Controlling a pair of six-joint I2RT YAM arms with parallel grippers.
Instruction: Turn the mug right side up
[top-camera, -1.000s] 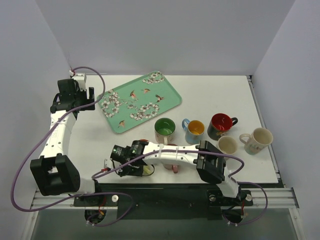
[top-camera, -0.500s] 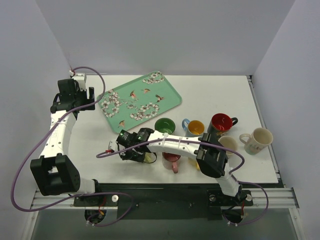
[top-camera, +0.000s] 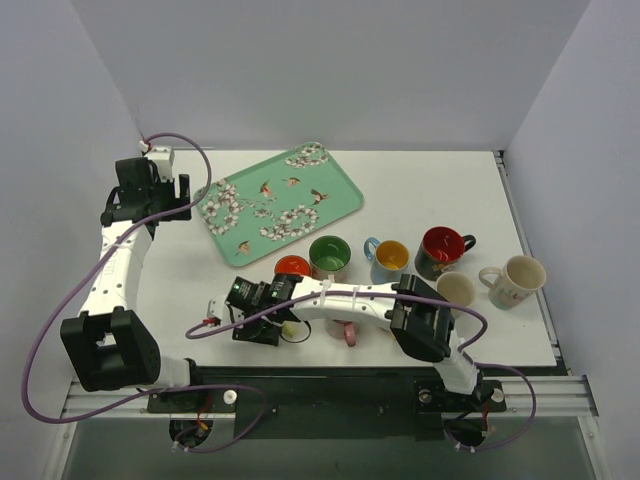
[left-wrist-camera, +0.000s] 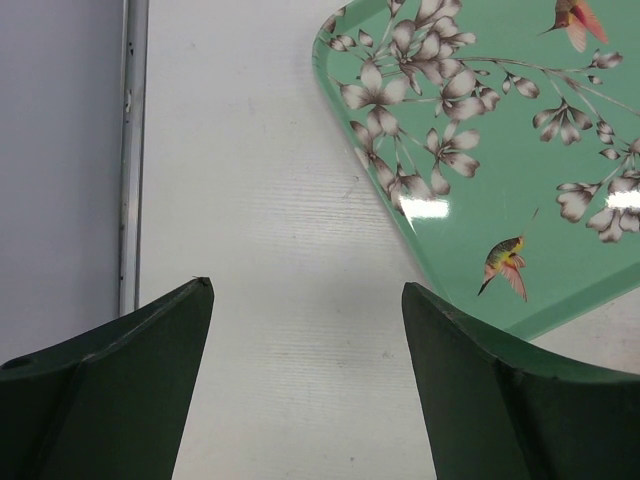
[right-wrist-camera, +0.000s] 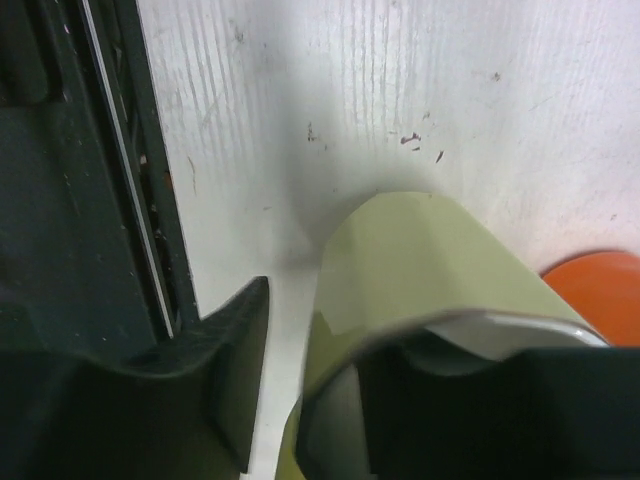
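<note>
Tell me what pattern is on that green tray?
The tray shows white blossoms and little birds; clearest in the left wrist view.

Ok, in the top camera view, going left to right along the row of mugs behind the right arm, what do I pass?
From the left: orange-red mug → green mug → blue mug → red mug → patterned cream mug. The plain cream mug overlaps the red one sideways, so it's left out.

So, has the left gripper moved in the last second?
No. The left gripper still sits just left of the floral tray's left corner, jaws open.
</note>
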